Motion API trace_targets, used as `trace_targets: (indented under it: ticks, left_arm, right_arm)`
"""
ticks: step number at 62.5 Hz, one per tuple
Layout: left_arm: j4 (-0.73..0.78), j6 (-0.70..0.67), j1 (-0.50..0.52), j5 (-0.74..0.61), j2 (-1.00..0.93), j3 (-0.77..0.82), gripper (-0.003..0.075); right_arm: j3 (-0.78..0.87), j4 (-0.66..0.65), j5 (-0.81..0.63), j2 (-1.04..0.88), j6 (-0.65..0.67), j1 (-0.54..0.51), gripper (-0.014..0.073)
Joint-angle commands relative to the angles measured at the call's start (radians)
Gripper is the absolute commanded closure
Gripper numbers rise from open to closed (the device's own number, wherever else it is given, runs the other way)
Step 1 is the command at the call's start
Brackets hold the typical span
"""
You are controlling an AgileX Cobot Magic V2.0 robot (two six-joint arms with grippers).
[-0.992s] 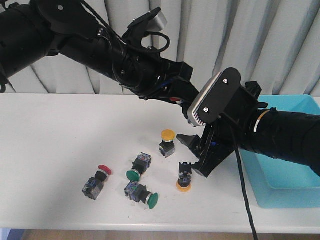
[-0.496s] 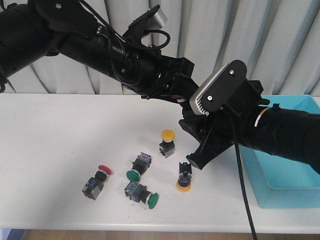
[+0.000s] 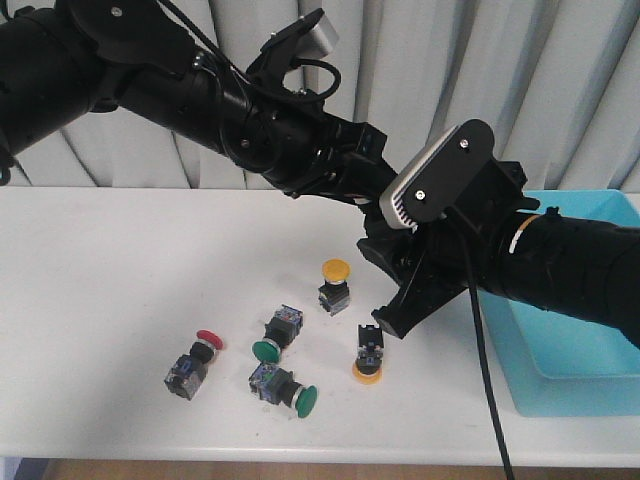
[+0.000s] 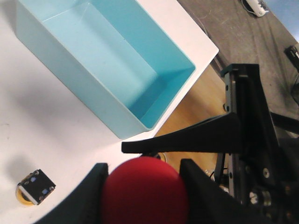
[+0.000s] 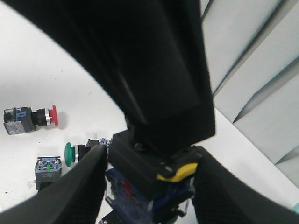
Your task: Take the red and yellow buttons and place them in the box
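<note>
left tool pinches red-capped button in air | right tool pinches same button's body | box at table's right end | risk: my arms cross close together short of the box, could knock each other and drop a button

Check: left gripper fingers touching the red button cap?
Touching. The left wrist view shows the red button cap wedged between both fingers of the left gripper, no gap on either side.

Both arms crossed (mid-air) — fingers clamped
</note>
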Motion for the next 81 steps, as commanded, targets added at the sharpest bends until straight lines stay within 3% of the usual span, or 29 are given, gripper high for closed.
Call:
trace_targets:
  ticks: [1,14,26,36,50,63,72,81]
  left_arm:
    - [-0.062,0.019,-0.004,-0.007,-0.054,-0.03,0.0418]
    - [-0.062,0.019,-0.004,0.029,-0.054,-0.03,0.026]
    - [-0.06,0.036,-0.004,0.021,-0.059,-0.031,0.0249]
    - [-0.019,0.106,0.0,-0.01,-0.074,-0.031,0.0249]
    - [0.362,0.087,0.0,-0.087,-0.126,-0.031,0.0253]
    - [0.764,-0.12,0.0,-0.071,-0.171,-0.03,0.0302]
    - [0.894,-0.237,0.0,-0.067,-0.192,-0.03,0.033]
    - [0.934,-0.264,0.0,-0.065,-0.203,-0.03,0.0349]
  right_arm:
    - [-0.029,0.002,-0.075,-0.021,-0.001,-0.002,0.06]
    - [-0.029,0.001,-0.085,-0.021,0.006,-0.04,0.0597]
    - [-0.029,0.002,-0.077,-0.021,0.103,-0.166,0.0596]
    - [-0.032,0.002,-0.086,-0.021,0.189,-0.334,0.0594]
    - [-0.065,0.004,-0.05,0.053,0.32,-0.56,0.059]
    - [-0.207,-0.008,0.142,0.275,0.354,-0.637,0.0587]
    - [-0.313,-0.061,0.281,0.436,0.387,-0.662,0.0586]
    - [-0.389,-0.16,0.403,0.575,0.468,-0.668,0.0583]
